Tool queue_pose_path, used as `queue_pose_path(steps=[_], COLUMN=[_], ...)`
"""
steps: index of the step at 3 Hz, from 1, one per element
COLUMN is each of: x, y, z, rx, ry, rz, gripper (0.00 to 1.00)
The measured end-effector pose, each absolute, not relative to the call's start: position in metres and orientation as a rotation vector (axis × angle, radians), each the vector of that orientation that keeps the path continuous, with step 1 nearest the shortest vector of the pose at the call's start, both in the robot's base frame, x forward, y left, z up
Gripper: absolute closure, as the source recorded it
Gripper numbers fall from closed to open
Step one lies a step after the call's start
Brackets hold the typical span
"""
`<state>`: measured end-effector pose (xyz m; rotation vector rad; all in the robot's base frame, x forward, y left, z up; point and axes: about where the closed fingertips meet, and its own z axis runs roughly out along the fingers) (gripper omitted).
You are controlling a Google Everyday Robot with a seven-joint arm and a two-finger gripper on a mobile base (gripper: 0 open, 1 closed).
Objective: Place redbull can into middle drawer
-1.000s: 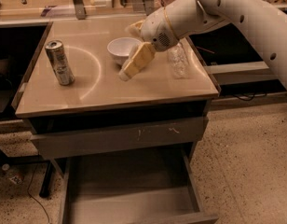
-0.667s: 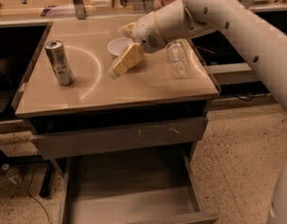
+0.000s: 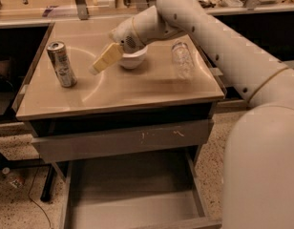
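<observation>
The redbull can (image 3: 61, 64) stands upright on the left part of the tan counter top (image 3: 137, 87). It is slim and silvery with dark patches. My gripper (image 3: 98, 67) hangs over the counter middle, a little right of the can and apart from it, in front of the white bowl (image 3: 132, 59). Its pale yellow fingers (image 3: 106, 57) point down-left toward the can and hold nothing. The middle drawer (image 3: 132, 194) is pulled out below the counter, its grey floor bare.
A clear plastic bottle (image 3: 182, 59) stands on the right of the counter. A grey drawer front with pale scratches (image 3: 123, 140) sits shut above the open drawer. My white arm (image 3: 242, 66) crosses from the right. A shelf with clutter runs along the back.
My gripper has moved left across the counter, from beside the bottle past the bowl toward the can. The can, bowl and bottle have not moved.
</observation>
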<state>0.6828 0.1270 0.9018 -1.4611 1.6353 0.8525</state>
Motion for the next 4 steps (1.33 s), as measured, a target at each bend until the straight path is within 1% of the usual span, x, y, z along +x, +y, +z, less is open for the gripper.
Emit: queue_pose_path(steps=[2, 4], x=[0.681, 0.692], y=[0.14, 0.204], z=[0.9, 0.914], rx=[-1.475, -1.565], ry=[1.597, 1.431], rz=[0.893, 0.994], gripper=[0.0, 0.0])
